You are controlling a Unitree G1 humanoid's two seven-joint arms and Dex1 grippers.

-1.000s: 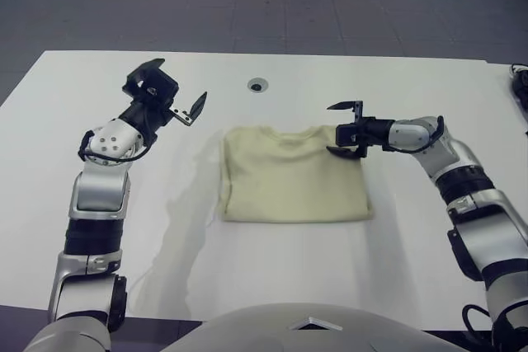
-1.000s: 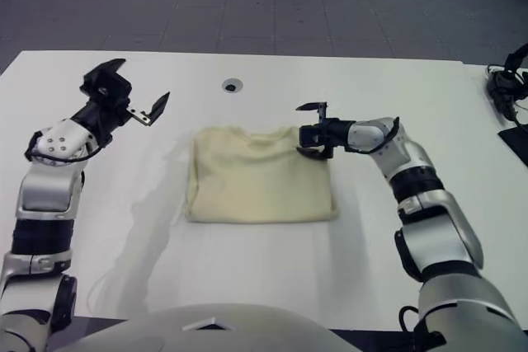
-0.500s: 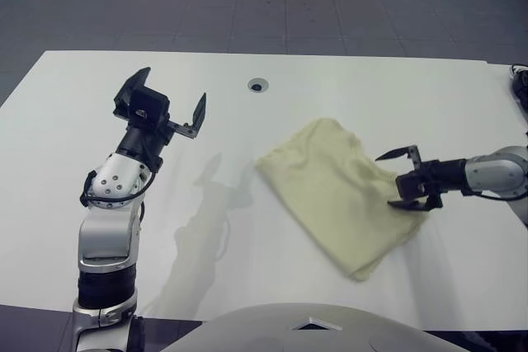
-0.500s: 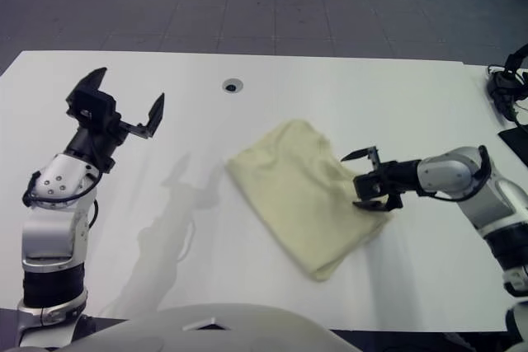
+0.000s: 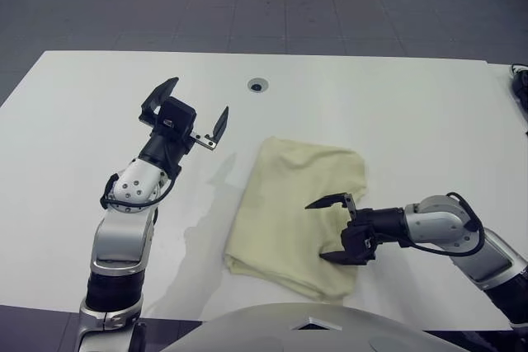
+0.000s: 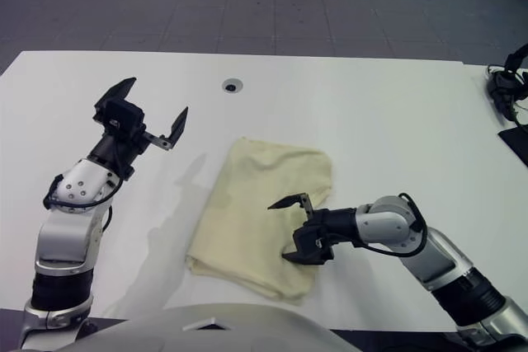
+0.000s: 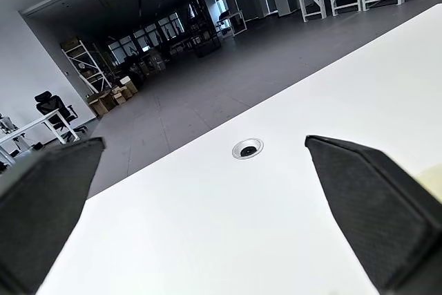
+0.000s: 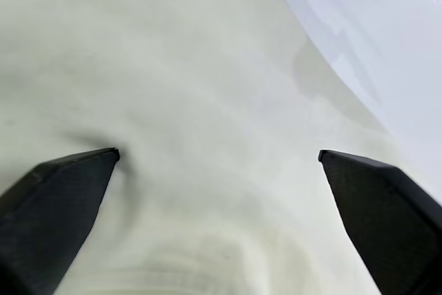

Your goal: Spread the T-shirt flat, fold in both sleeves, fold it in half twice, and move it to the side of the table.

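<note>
The pale yellow folded T-shirt [image 5: 285, 204] lies skewed on the white table [image 5: 74, 113], close to the front edge. My right gripper [image 5: 318, 231] is open over the shirt's near right part, fingers spread, the lower finger resting on the cloth. In the right wrist view the T-shirt [image 8: 207, 67] spans the gap of the right gripper [image 8: 217, 153], and one fingertip [image 8: 69, 184] dents the cloth. My left gripper [image 5: 191, 106] is open and empty, raised above the table to the left of the shirt, and seen open as the left gripper [image 7: 207, 170].
A round cable hole [image 5: 258, 84] sits in the table at the back centre, also visible as the hole [image 7: 247, 148]. Black cables [image 6: 505, 86] lie at the table's far right edge. Bare tabletop stretches behind and to the right of the shirt.
The shirt has slid and turned from the table's centre toward the front, with the right gripper swinging along to the near side. The left gripper has shifted right and nearer.
</note>
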